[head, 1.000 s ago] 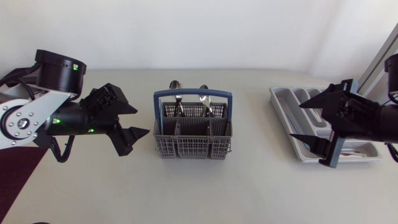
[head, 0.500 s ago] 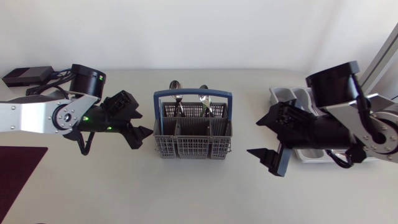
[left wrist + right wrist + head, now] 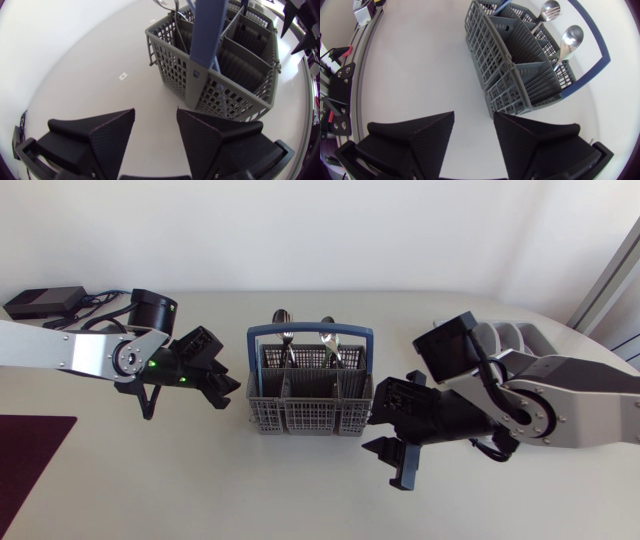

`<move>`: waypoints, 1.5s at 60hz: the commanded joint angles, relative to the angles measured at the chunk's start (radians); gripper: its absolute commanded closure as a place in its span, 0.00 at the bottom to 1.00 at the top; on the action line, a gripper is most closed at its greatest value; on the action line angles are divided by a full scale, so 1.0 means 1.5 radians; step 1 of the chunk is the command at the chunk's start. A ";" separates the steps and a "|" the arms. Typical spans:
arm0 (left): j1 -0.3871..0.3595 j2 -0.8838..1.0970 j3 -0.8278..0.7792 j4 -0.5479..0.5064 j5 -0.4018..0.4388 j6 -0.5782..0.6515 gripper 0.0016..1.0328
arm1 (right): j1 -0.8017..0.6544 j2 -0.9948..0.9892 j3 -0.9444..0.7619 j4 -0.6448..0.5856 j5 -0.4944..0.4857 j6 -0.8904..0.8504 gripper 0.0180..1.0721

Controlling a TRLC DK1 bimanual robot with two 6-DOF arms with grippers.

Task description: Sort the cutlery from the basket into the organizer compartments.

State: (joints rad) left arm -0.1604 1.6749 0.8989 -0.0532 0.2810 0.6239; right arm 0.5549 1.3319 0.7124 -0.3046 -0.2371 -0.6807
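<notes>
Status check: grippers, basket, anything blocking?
Left gripper open, empty, beside basket. Right gripper open, empty, opposite side. Cutlery in basket. Nothing blocking.

A grey plastic mesh basket [image 3: 309, 402] stands upright at the middle of the table [image 3: 200, 480]. A blue handle [image 3: 310, 331] arches over it from side to side. Dividers split it into 2 rows, with 3 compartments along the front. The cutlery stands upright in the rear row. The right wrist view shows 2 shiny spoons [image 3: 571, 36], bowls upward, rising above the rim. From above, more silver pieces stand next to them, too small to tell apart. The pale grey organizer [image 3: 520, 337] lies well apart at the table's right end. Only its rounded far compartments show.
</notes>
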 commanded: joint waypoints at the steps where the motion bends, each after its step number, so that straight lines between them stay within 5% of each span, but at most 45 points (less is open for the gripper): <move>1: 0.003 0.032 0.029 0.004 0.016 -0.015 0.69 | 0.003 0.026 0.019 0.018 0.004 0.017 0.78; 7: -0.007 0.047 0.037 0.002 0.031 -0.019 0.80 | 0.003 0.050 0.031 0.039 0.004 0.025 0.95; 50: -0.186 -0.093 -0.055 -0.089 0.097 -0.005 0.86 | -0.136 0.121 0.060 0.169 0.036 0.022 0.95; 68: -0.031 -0.053 0.033 -0.068 0.101 -0.013 0.86 | -0.141 0.054 0.018 0.142 0.032 0.015 0.95; 90: 0.006 0.131 0.183 0.032 0.134 -0.126 0.87 | -0.134 0.062 0.016 0.134 0.034 0.035 0.95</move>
State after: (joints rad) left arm -0.1524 1.8084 1.1179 -0.0189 0.4549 0.4870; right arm 0.3511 1.4200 0.7647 -0.0990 -0.1860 -0.6552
